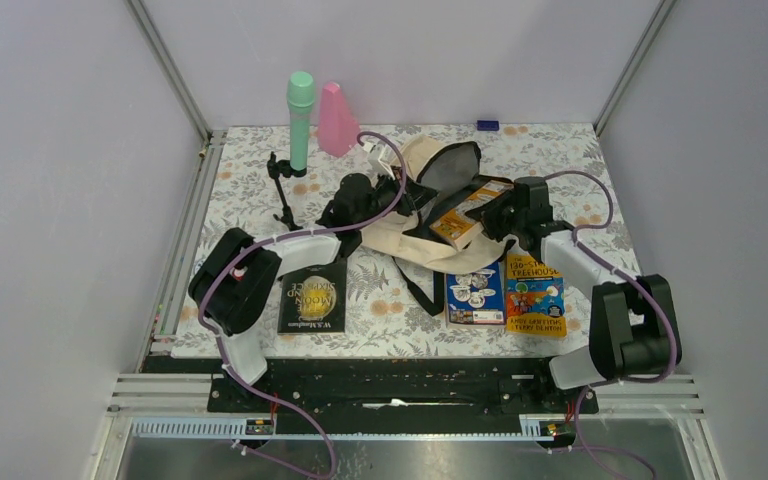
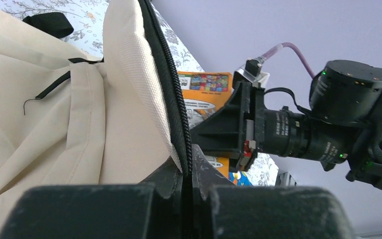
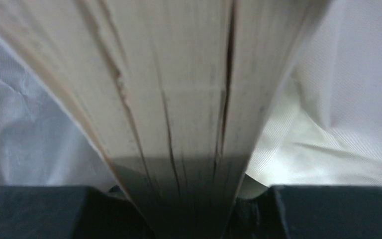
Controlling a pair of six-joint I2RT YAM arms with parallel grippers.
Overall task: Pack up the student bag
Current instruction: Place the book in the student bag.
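- Left end effector (image 2: 189, 172) pressed together on zipper rim (image 2: 178, 107) of bag (image 1: 400, 238); bag lies mid-desk (image 1: 380, 312), mouth open.
- Right end effector (image 3: 179, 209) pinches book (image 1: 457, 222) at the mouth.
- Step: loading book. Next, likely: slide it inside, rim held up.

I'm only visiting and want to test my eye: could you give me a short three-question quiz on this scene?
1. True or false: the left pincer is shut on the zipper edge of the student bag.
2. What does the right pincer hold? A) an orange book B) a pen C) nothing
3. How many books lie flat on the table, outside the bag?
Key: 1 true; 2 A; 3 three.
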